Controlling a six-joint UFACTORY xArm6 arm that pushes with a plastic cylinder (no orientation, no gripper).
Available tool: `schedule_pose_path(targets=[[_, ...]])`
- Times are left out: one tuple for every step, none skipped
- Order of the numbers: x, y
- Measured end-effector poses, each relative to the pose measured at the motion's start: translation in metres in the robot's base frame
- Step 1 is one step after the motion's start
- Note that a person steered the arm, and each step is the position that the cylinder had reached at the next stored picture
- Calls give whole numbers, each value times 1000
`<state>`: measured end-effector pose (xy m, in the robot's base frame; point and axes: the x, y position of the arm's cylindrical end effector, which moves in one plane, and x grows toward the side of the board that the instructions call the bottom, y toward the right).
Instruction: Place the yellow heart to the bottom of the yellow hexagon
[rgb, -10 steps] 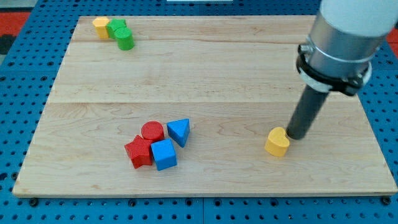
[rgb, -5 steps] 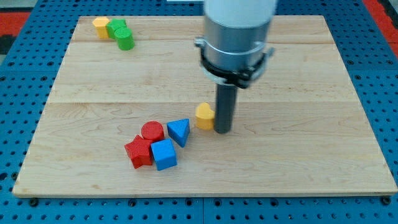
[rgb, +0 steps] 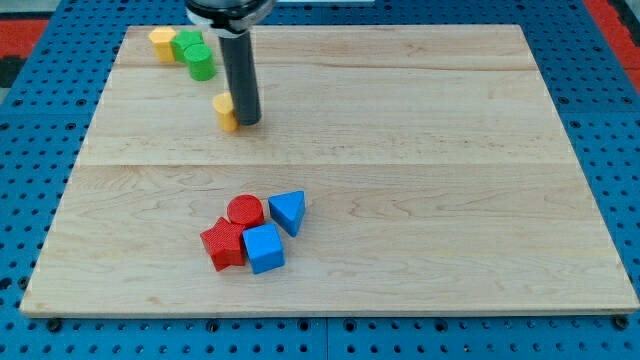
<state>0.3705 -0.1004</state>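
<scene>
The yellow heart sits below-right of the yellow hexagon, my tip touching its right side. Light, hard, it should slide easily; push its flank. No end effector.

The arm showed only as a straight, smooth rod, dark grey to black and round in section. A black ring-like collar capped it at the view's top. My tip ended blunt and flat.
</scene>
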Motion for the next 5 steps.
schedule_pose_path(targets=[[-7, -18], [-21, -63], [-21, -102], [-21, -106], [-10, -113]])
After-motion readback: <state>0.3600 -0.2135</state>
